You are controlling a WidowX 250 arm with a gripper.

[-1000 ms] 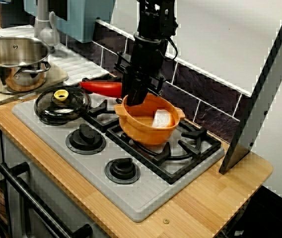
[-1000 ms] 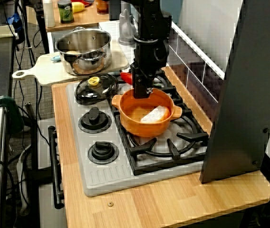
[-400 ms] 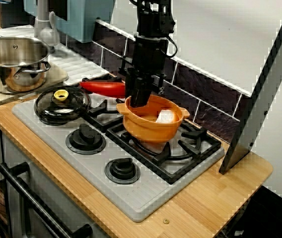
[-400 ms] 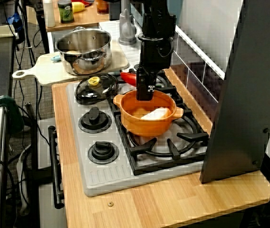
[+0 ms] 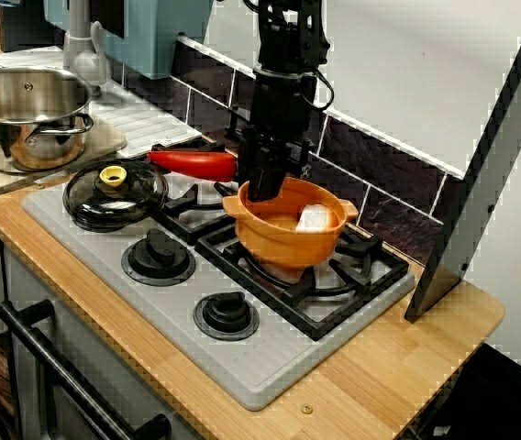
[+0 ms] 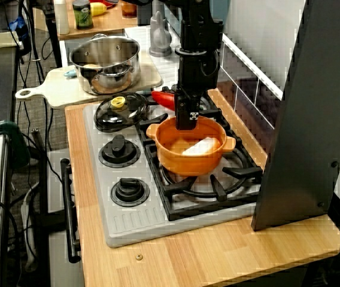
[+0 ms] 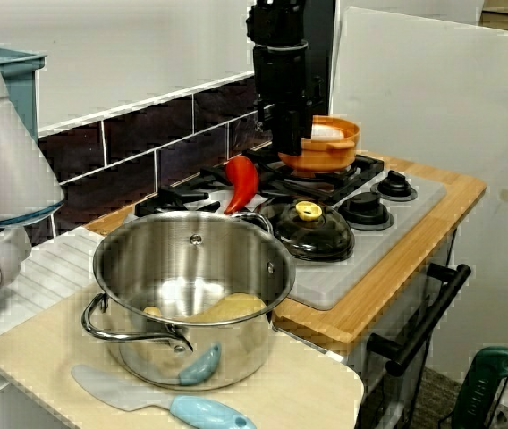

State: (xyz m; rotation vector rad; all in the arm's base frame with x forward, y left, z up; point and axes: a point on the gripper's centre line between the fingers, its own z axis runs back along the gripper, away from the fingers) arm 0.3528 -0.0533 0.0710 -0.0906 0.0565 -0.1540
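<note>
One black claw [image 5: 263,190] is clamped on the left rim of a round orange plastic bowl [image 5: 286,244], seemingly just off the black grate [image 5: 357,273] near the grey stove's [image 5: 270,367] back edge; it looks light, rigid, slick, apt to tilt from that rim hold.

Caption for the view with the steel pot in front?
Gripper holds an orange bowl by its rim over the stove.

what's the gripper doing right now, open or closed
Gripper: closed on the rim of the round orange two-handled pot, which has a white block inside.
</note>
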